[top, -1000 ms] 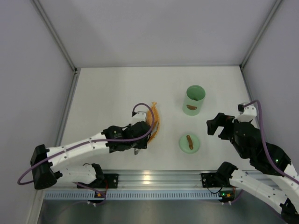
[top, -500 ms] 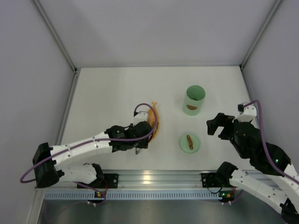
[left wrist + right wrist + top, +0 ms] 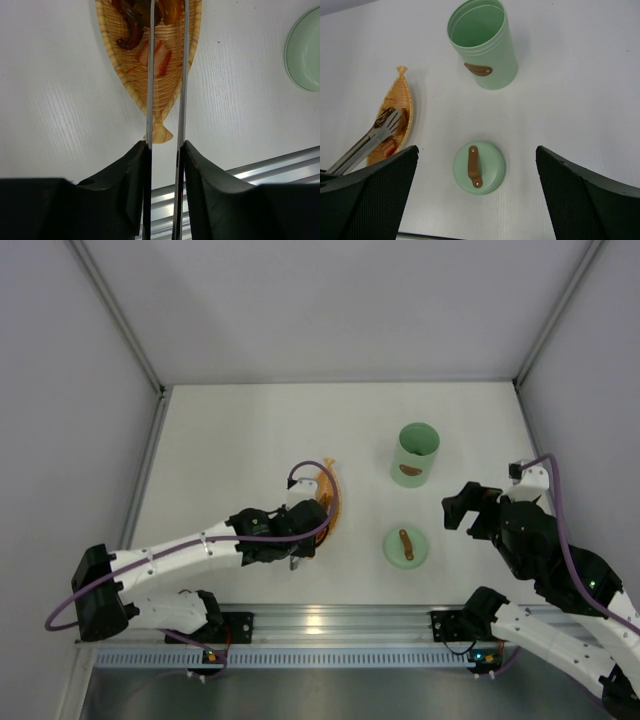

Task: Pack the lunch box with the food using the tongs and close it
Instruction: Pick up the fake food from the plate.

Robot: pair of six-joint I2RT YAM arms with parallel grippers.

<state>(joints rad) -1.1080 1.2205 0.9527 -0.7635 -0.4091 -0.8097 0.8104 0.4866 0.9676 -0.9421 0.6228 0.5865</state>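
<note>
1. Count: one pale mint-green cylindrical lunch box [image 3: 482, 47], one flat green disc lid [image 3: 479, 167] with a brown strap handle, one orange woven leaf-shaped tray [image 3: 125, 65], and one pair of thin silver-grey metal tongs [image 3: 149, 100]. The food [image 3: 156, 51] is small dark brown and reddish bite-sized pieces. At least four show, but I can't tell the exact count.
2. Containers: all the food sits in the tray. The lunch box stands upright on the white table [image 3: 230, 440] with its mouth open. Only its green inside shows, and the brown oval mark faces the arm bases.
3. The lid lies flat, handle up, on the near side of the lunch box and apart from it. The tray is well to their left.
4. Tongs: the long axis runs along the tray's length. The handle end is at the near tip of the tray and the tips point away from the bases, down among the food. The two arms are nearly parallel with a narrow gap. I can't tell whether a piece is caught between the tips.
5. My left gripper [image 3: 164, 150] has its fingers pressed against the outside of both tong arms, squeezing the tongs.
6. My right gripper [image 3: 460, 508] is spread wide with nothing in it, just right of the lid.
</note>
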